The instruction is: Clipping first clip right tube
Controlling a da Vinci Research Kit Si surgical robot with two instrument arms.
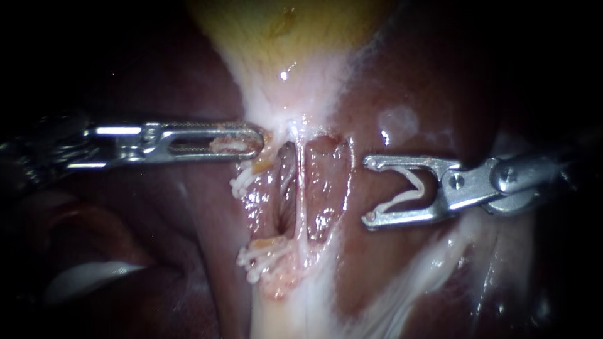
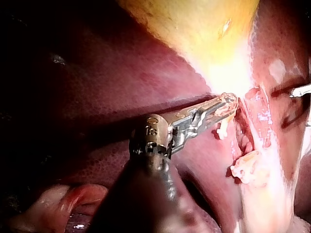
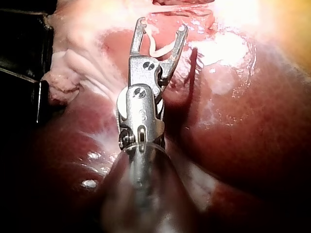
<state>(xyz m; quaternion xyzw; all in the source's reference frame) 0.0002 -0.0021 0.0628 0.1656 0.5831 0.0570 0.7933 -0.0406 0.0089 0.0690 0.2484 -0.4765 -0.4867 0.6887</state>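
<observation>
Right instrument (image 1: 367,191) end effector, centre-right, grasping white V-shaped clip (image 1: 402,199), apart from thin whitish right tube (image 1: 300,188); left instrument (image 1: 259,141) end effector clenched on pale tissue (image 1: 227,145).

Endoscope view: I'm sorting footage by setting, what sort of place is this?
Probably a surgical bench setup, seen close: liver, yellowish gallbladder gripped by the left instrument, and the right instrument holding a white clip.

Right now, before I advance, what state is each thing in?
left tool: jaws shut on tissue
right tool: jaws apart, holding the white clip
white clip: open, not touching any tube
left tube: carries placed clips
right tube: bare
</observation>
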